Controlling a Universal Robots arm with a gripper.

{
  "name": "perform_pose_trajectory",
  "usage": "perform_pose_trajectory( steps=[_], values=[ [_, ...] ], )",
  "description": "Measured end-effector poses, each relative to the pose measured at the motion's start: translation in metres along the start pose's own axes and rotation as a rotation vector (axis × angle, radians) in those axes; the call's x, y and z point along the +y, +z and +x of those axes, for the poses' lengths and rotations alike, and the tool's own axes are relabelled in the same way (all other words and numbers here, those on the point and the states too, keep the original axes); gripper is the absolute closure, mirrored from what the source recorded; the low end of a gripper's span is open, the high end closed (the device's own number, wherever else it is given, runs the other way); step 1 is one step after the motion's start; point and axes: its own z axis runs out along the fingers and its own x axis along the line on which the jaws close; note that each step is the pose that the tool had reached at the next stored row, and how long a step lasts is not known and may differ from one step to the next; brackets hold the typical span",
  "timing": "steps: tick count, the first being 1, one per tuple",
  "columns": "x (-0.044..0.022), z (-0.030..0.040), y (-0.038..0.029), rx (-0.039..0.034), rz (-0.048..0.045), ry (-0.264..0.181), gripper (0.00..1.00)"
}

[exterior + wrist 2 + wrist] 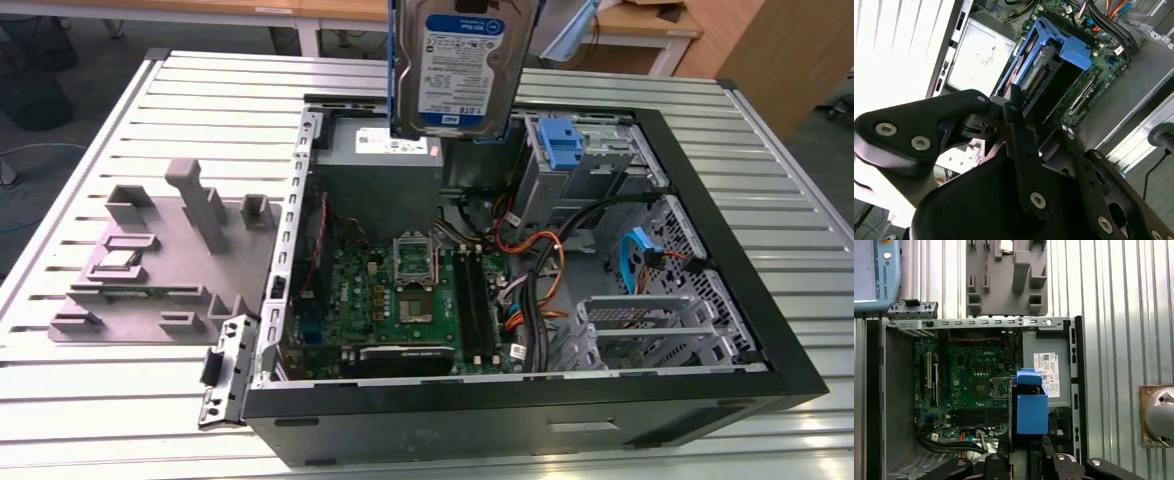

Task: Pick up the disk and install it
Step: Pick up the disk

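The disk [461,65], a silver drive with a blue-and-white label and blue carrier rails, hangs upright high above the back of the open computer case [747,300]. In both wrist views my gripper [1040,112] [1026,452] is shut on it, a black finger on each flat side. The disk's blue carrier [1074,52] [1031,407] points down toward the case interior, over the grey power supply [1051,370] and the edge of the green motherboard [974,385]. The disk touches nothing but the fingers.
Inside the case, a blue bracket [558,140] sits in the rear drive bay and a metal drive cage [641,330] stands at the exterior view's right front, among cables [534,270]. A grey parts fixture [160,260] lies on the slatted table at the exterior view's left.
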Motion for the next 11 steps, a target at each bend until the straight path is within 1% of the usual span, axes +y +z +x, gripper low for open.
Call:
perform_pose_trajectory(
  steps=[1,2,11],
  values=[
    [0.0000,-0.0004,0.0000,0.0000,0.0000,0.000,0.65],
    [0.0003,-0.0077,0.0003,0.0000,0.0001,0.000,0.65],
    [0.0005,-0.0116,0.0005,0.0001,0.0001,0.000,0.65]
  ],
)
